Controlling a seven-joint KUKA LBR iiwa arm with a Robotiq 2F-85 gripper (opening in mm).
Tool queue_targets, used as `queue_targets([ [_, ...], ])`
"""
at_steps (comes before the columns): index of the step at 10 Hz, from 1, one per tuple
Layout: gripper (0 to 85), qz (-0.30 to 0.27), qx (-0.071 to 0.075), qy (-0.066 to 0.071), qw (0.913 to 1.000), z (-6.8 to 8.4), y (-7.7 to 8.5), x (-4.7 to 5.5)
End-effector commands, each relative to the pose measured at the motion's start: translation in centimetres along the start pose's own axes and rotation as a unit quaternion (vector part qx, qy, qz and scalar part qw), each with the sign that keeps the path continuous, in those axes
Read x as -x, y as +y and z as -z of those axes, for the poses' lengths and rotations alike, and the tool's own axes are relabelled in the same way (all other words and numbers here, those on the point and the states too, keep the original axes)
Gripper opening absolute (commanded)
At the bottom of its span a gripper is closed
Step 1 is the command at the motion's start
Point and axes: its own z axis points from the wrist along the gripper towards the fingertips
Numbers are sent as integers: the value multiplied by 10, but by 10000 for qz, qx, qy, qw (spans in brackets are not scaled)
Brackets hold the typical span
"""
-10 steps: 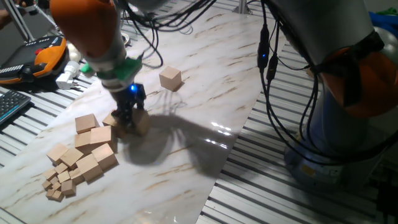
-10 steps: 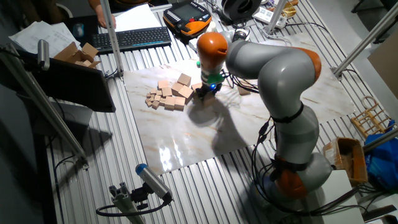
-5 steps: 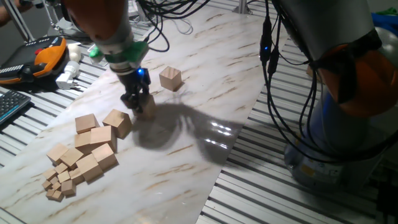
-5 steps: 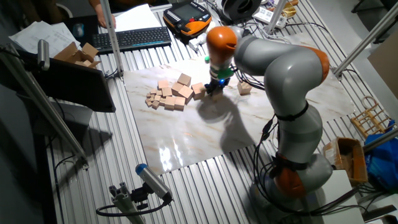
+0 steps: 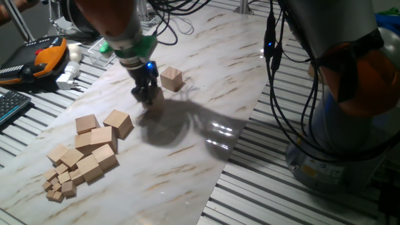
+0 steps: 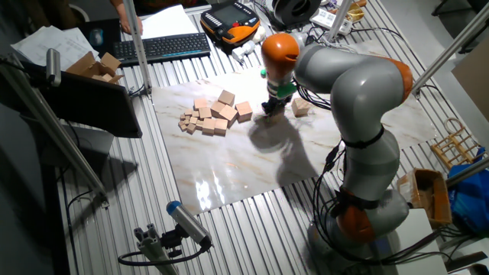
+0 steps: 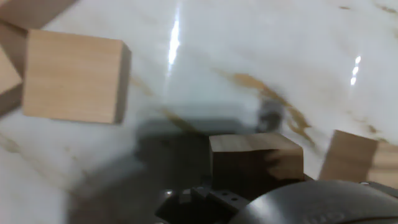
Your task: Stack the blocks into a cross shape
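Marble tabletop (image 5: pixel 206 94) carries loose blocks (image 5: pixel 94 147) while the end effector (image 5: pixel 147 97) grips one block (image 7: pixel 255 158)

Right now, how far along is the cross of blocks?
Barely started: nothing is stacked yet. The gripper is shut on one block, carrying it toward the lone block set apart on the marble. The other blocks sit in the loose pile, so almost all the building is left.

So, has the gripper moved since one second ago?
Yes. The gripper, shut on a block, has moved away from the block pile and toward the lone block, judged against both on the marble board.
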Motion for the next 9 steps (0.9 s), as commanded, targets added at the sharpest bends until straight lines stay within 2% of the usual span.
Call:
queue_targets([
  [1,0,85,-4,-20,10000,-9,-57,-10],
  [3,0,231,-15,-112,9997,-22,-81,-14],
  [4,0,275,-88,-159,9995,-27,-88,-17],
  [7,0,528,-209,-19,9984,-24,-106,-28],
  [9,0,623,-404,-71,9972,-25,-109,-35],
])
